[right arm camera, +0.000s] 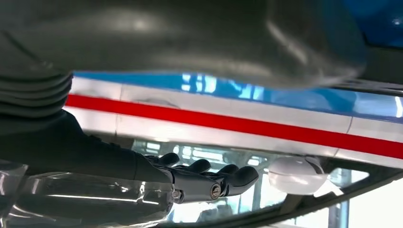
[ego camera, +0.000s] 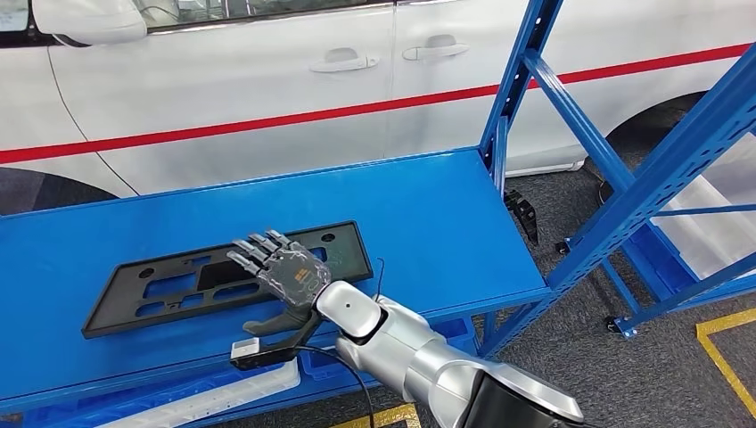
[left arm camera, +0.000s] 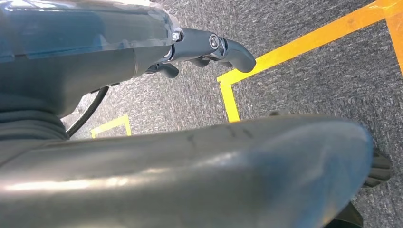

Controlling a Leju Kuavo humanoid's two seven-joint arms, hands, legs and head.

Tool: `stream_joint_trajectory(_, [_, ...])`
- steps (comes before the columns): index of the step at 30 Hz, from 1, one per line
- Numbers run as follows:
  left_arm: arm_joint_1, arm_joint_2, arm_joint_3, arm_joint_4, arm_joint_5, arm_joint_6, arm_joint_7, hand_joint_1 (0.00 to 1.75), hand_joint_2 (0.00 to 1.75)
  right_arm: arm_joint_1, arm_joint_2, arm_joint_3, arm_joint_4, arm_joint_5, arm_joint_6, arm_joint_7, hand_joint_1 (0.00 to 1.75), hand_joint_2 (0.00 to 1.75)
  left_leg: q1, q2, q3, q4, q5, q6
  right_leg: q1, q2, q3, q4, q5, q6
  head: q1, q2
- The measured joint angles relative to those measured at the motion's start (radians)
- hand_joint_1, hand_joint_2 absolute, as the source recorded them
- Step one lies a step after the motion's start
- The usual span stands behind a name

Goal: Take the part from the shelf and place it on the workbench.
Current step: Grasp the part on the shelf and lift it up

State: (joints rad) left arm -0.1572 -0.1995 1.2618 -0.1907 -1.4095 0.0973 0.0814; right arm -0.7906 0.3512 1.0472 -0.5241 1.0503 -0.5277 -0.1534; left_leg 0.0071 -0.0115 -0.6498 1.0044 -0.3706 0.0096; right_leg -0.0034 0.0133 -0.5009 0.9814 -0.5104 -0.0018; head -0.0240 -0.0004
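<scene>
The right arm [ego camera: 428,357] is clad in smooth silver shells, with a rounded polished wrist joint just behind the hand and a black section lower down towards the body. The right hand [ego camera: 281,276] has a clear glossy cover over its back, with dark mottled parts showing beneath it. Its fingers [ego camera: 258,248] are dark grey and segmented, and the thumb is thick and dark grey. A small white and black camera module [ego camera: 254,350] sits at the wrist, with a thin black cable [ego camera: 352,370] running from it along the arm. In the left wrist view the left hand [left arm camera: 209,50] shows dark fingers with a silver screw at a pivot, a clear cover and a grey ribbed cuff.
</scene>
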Motion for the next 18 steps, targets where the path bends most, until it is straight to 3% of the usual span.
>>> stream_joint_trajectory(7, [0.0, 0.0, 0.002, 0.0, 0.01, 0.008, -0.004, 0.0, 0.0, 0.053, 0.002, 0.014, 0.01, -0.023, -0.031, 0.026, 0.0, 0.0, 0.0, 0.0, 0.0, 0.0, 0.0, 0.0, 0.0, 0.0, 0.0, 0.0, 0.0, 0.0, 0.0, 0.0])
stream_joint_trajectory(18, [-0.002, -0.001, 0.002, 0.0, -0.004, 0.006, -0.003, 0.0, 0.0, 0.06, 0.002, 0.038, 0.028, -0.003, -0.054, 0.068, 0.0, 0.0, 0.0, 0.0, 0.0, 0.0, 0.0, 0.0, 0.0, 0.0, 0.0, 0.0, 0.0, 0.0, 0.0, 0.0])
